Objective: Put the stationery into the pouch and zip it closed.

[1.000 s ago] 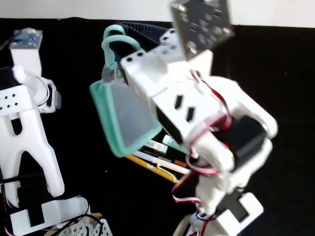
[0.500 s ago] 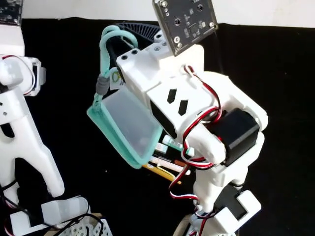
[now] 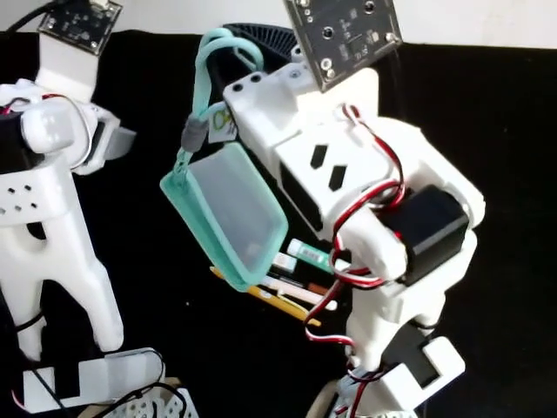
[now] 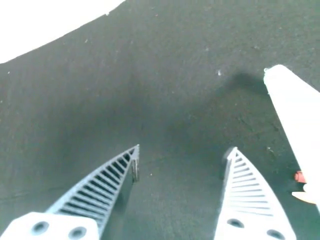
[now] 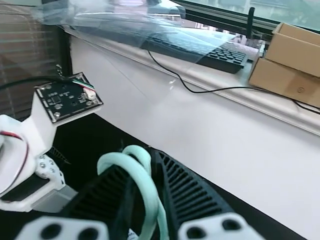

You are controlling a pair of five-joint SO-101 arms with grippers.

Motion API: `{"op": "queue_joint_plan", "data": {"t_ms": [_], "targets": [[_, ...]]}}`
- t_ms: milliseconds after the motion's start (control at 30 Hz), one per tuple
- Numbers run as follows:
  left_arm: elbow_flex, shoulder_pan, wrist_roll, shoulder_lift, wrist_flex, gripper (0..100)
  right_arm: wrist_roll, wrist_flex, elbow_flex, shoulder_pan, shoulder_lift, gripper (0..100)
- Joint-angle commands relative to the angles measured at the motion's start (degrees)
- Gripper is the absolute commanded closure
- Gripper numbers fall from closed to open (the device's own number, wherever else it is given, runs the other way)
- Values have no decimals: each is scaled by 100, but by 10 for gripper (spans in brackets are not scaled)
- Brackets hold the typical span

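R grip [image 5: 145, 167]: we're pinching the loop [image 3: 202, 78], jaws narrow on it.
Pouch [image 3: 231, 213]: hanging in air off R grip, long axis tilting down toward the pens.
Pens [image 3: 291, 283]: lying on the table [image 4: 150, 75] under the pouch's low end, beside R arm [image 3: 374, 218].
L grip [image 4: 183, 150]: we're holding it wide, empty, well apart from the pens.
Next: we're judging L, the 1 free grip, is having to cross to the pens.

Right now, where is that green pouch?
In the high view's centre, the pouch hangs by its strap from the right pincer, above the pens.
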Motion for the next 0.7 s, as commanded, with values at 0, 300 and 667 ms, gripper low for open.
{"op": "queue_joint_plan", "data": {"t_ms": [0, 300, 667], "targets": [[-418, 163, -299, -75, 26, 719, 88, -154, -145, 101, -48, 992], [-1095, 409, -774, -277, 114, 719, 88, -145, -145, 242, -31, 992], [207, 1358, -949, -1543, 105, 721, 88, -136, -145, 444, -22, 992]]}}
